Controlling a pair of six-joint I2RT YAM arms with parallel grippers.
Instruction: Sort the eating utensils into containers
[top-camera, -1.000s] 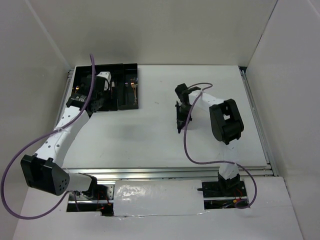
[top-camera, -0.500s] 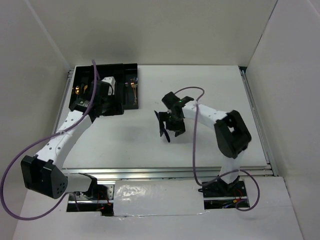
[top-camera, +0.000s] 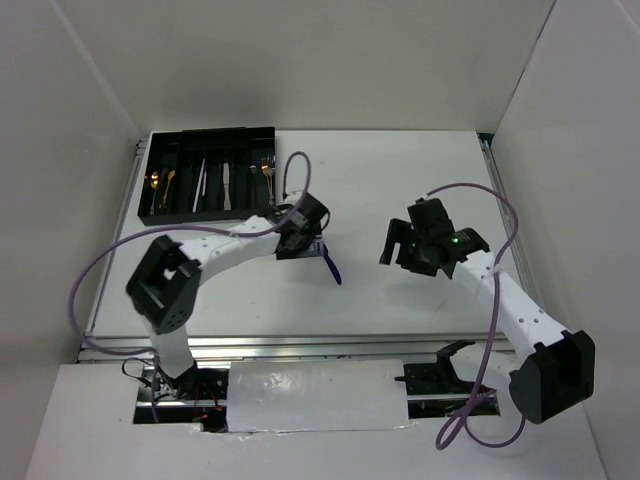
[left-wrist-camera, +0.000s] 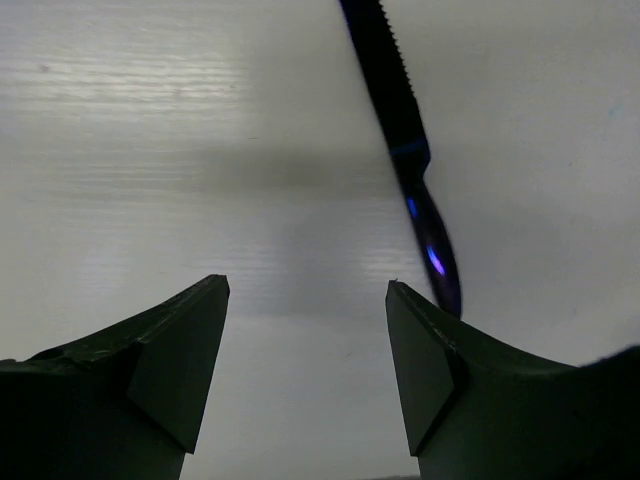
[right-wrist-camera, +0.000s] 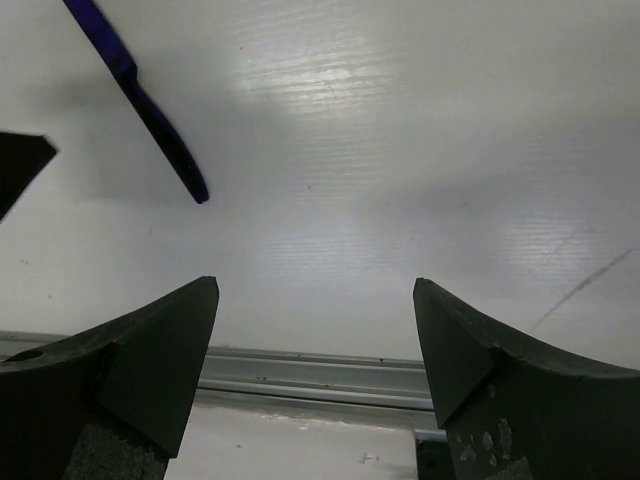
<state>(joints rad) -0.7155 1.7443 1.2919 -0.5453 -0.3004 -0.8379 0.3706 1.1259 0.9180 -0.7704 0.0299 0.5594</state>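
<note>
Your left claw (left-wrist-camera: 308, 285) hangs spread near the surface's middle. The knife (left-wrist-camera: 405, 140) lies flat just beside its right fingertip. Your right claw (right-wrist-camera: 315, 285), also spread, is well apart.

Non-task stuff: matte white ribbed tabletop (top-camera: 420, 180), plain white enclosure walls (top-camera: 300, 60) on three sides, silver aluminium rail (top-camera: 350, 343) along the near edge, crinkled glossy white sheet (top-camera: 310, 395) just beyond it, thin pale straight stick (top-camera: 201, 178) far-left.
</note>
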